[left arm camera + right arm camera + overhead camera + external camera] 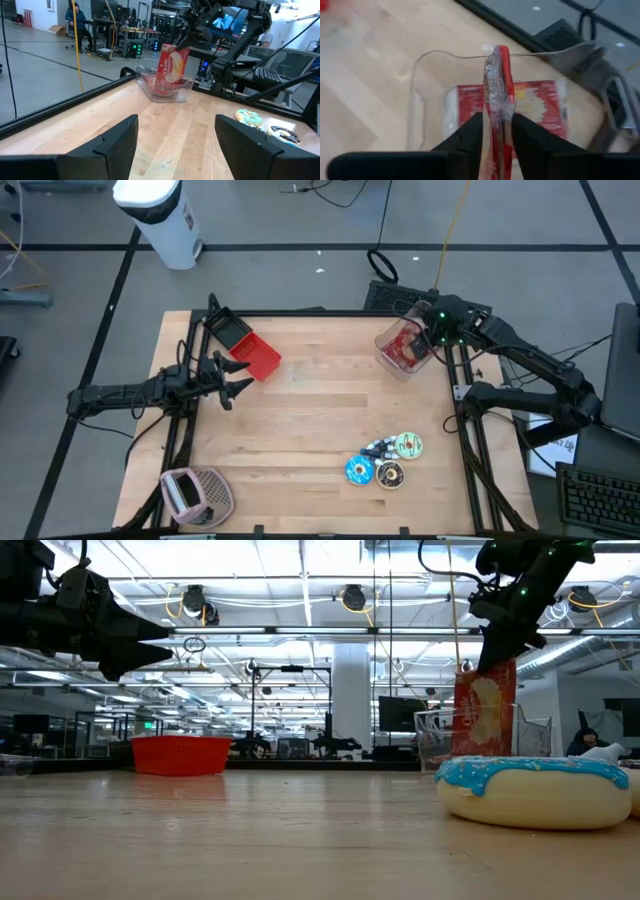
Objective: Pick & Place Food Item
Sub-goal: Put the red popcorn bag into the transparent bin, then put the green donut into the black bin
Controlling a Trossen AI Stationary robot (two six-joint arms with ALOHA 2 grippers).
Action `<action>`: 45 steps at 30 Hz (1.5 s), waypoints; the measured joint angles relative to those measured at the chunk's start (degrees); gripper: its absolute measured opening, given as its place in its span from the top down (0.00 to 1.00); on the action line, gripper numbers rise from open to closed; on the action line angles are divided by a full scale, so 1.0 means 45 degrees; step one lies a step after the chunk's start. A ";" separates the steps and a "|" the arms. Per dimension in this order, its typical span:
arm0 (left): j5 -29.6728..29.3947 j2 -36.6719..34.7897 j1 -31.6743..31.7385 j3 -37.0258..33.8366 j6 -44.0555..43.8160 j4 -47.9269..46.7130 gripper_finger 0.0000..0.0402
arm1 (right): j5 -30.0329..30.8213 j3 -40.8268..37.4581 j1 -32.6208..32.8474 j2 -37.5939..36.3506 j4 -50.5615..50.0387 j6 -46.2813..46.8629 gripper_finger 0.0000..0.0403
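Note:
A clear plastic container (392, 362) stands at the table's far right. In it a red snack bag (172, 65) stands upright and a little tilted, its lower end down in the container. My right gripper (497, 145) is above the container, opening around the bag's top edge. A second flat red pack (540, 105) lies on the container's floor. My left gripper (175, 140) waits open at the table's left edge, level, with nothing between its fingers. My right gripper has the bag's crimped top edge (498, 107) between its two fingers, one on each face. The fingers slant down from above, from the table's right. The bag stands upright below them, its lower end inside the container.
A red basket (258, 358) lies at the far left beside a dark tray (228, 330). Several toy doughnuts (385, 460) lie near the front right, one blue-iced (535, 790). A pink and white object (195, 492) sits at the front left corner.

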 joint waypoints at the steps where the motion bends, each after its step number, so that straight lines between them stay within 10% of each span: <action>1: 0.0001 0.0000 0.0003 0.0000 0.0000 0.0003 0.34 | 0.0248 -0.0003 0.0001 0.0000 -0.0001 -0.0121 0.74; 22: 0.0003 0.0003 0.0000 0.0000 0.0000 0.0003 0.34 | 0.2240 -0.2388 0.0002 0.0005 0.3190 -0.3127 0.62; 32: 0.0003 0.0000 0.0001 0.0000 0.0000 -0.0003 0.34 | 0.0423 -0.2388 0.0312 -0.0289 0.4236 -0.2813 0.63; 39: 0.0003 0.0004 0.0002 0.0000 0.0000 0.0000 0.34 | -0.0458 -0.2388 0.3383 -0.0939 0.5474 -0.2433 0.65; 45: 0.0003 0.0005 0.0001 0.0000 0.0000 0.0000 0.34 | 0.1571 -0.2388 0.8095 -0.0501 0.4343 -0.0523 0.63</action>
